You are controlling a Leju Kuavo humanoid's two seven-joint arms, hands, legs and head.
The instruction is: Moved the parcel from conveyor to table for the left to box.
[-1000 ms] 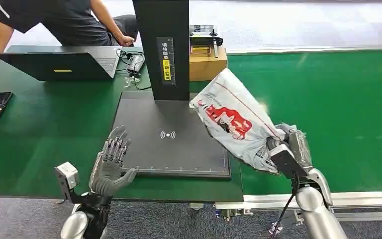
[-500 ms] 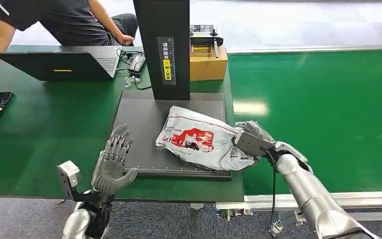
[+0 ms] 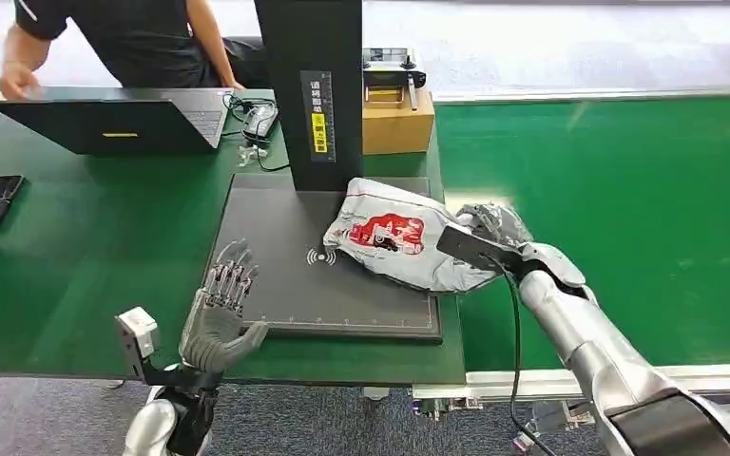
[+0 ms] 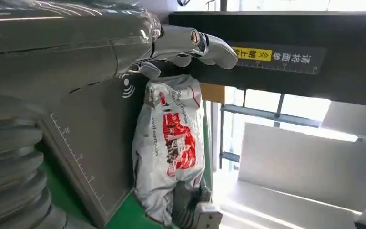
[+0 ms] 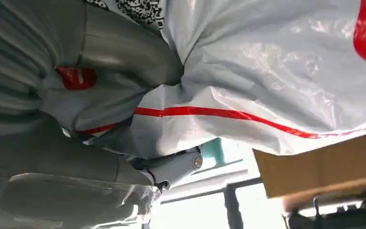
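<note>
Head view: right hand (image 3: 496, 231) grips parcel (image 3: 390, 242); left hand (image 3: 217, 318) spread, empty.

Parcel-sorting workstation: green conveyor (image 3: 627, 190), scanning pad (image 3: 285, 275), laptop (image 3: 114, 123).

The right hand (image 3: 494, 233) grips the parcel (image 3: 394, 242) with its arm outstretched, while the left hand (image 3: 220, 313) is raised with fingers spread.

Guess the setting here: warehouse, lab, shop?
Likely a parcel-sorting test cell: a green conveyor belt runs beside a scanning pad with a wireless mark, the right robot hand holds a courier parcel over it, and a laptop sits nearby.
</note>
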